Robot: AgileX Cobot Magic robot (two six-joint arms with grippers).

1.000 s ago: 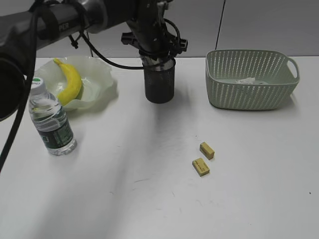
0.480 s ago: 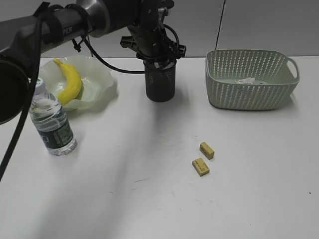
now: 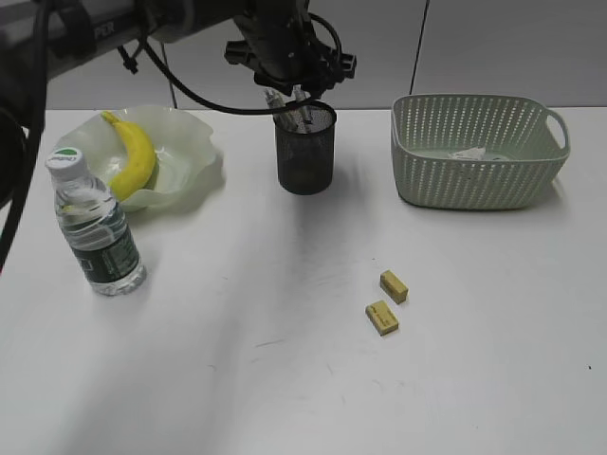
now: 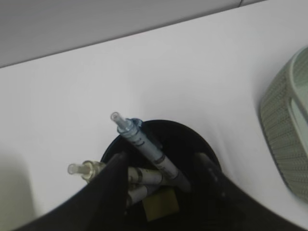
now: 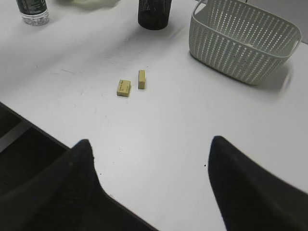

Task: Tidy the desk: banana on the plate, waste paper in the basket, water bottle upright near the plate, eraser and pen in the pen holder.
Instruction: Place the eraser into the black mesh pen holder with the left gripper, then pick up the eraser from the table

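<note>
Nearby, black mesh pen holder [image 3: 305,150] holds slim clear-barrelled pens [image 4: 147,150].

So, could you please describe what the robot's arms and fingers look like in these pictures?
The left arm is glossy black and tubular, with white lettering on its side and black cables looping loosely beneath it. Its left gripper has dark, matte, broad fingers with rounded ends. The right gripper shows two similar black, slightly textured fingers. The right arm itself is out of view.
</note>
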